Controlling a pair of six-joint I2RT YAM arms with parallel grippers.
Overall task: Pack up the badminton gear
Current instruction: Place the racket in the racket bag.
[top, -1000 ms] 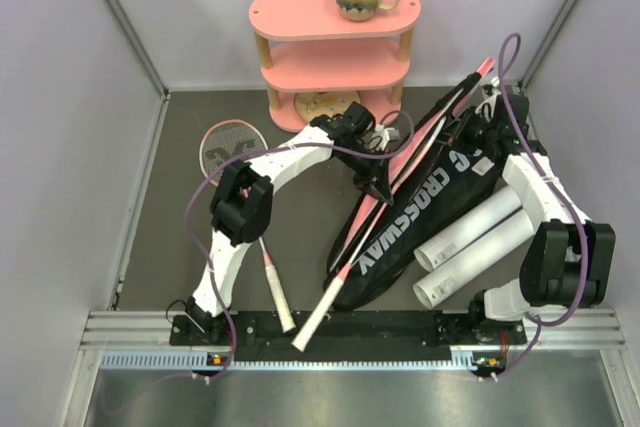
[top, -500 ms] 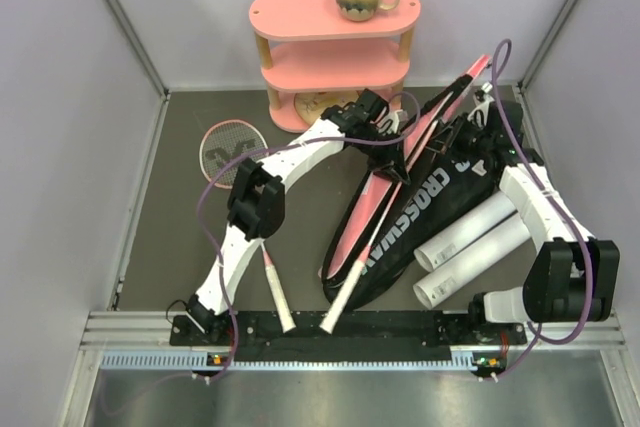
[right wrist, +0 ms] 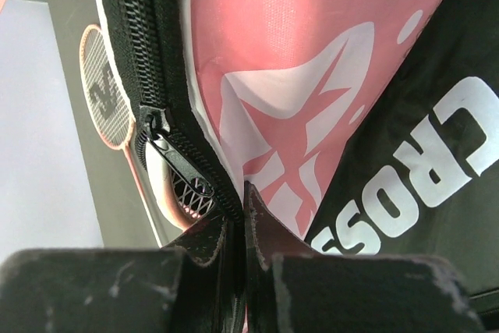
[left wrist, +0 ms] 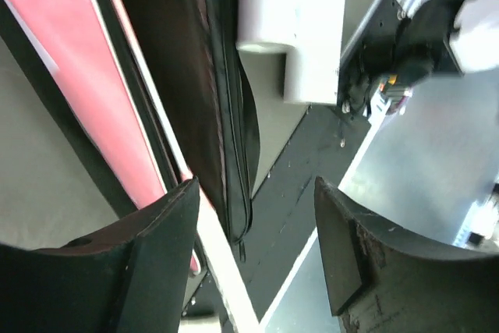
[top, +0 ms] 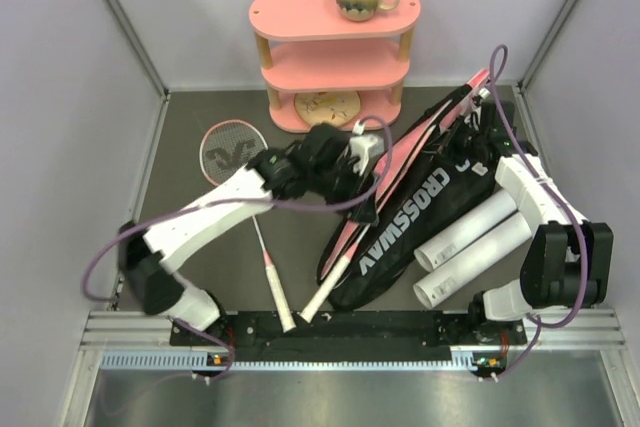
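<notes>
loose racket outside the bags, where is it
Top view, left of centre: the racket lies flat, head beside the base of the pink shelf, handle toward the near edge, left of the black bag.

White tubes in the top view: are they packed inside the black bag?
No, both white tubes lie in the open beside the black CROSSWAY bag.

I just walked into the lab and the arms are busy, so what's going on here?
The two arms are packing badminton gear. The right pincer is shut on the zipper edge of the pink bag, which lies on the black CROSSWAY bag. The left pincer is open over a racket handle poking out of the bags. A second racket and white tubes lie unpacked.
</notes>
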